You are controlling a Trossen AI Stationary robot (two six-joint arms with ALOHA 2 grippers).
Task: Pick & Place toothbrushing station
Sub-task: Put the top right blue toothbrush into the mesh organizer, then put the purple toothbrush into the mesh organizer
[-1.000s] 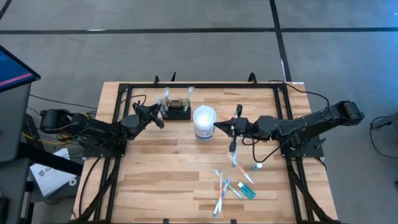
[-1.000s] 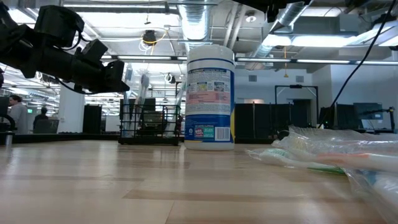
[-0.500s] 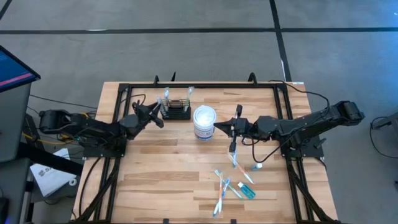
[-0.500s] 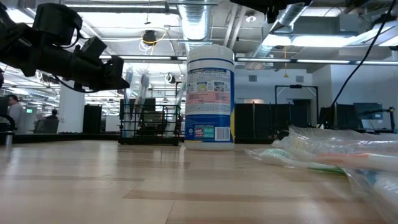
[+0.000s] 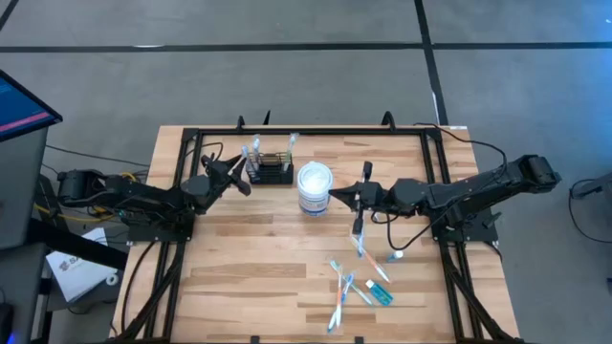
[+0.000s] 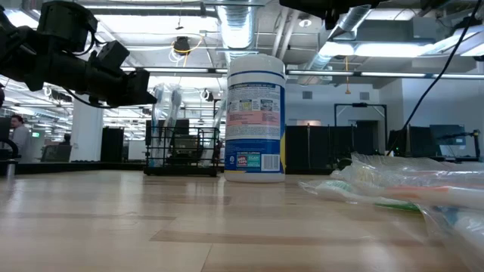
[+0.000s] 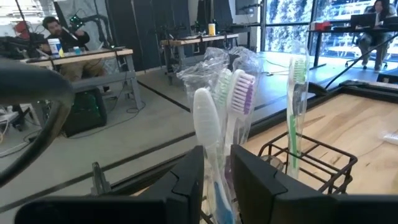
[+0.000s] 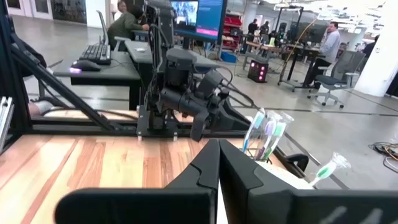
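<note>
Black left pincer [image 5: 247, 173] now slightly higher, wider.

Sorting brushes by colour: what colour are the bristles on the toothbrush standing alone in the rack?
Green bristles, clearest in the left wrist view.

The rack [image 5: 272, 170] is sitting near the far edge of the surface [image 5: 249, 258], left of centre, with brushes [image 7: 231, 102] standing in it. The tub [image 5: 314, 188] is standing just right of the rack, slightly nearer the middle. The left gripper [image 5: 245, 178] is hanging at the rack's left end, around the wrapped brushes there. The right gripper [image 5: 337, 198] is hovering just right of the tub. More brushes [image 5: 352, 284] are lying loose towards the near edge, right of centre, in front of the right gripper.
</note>
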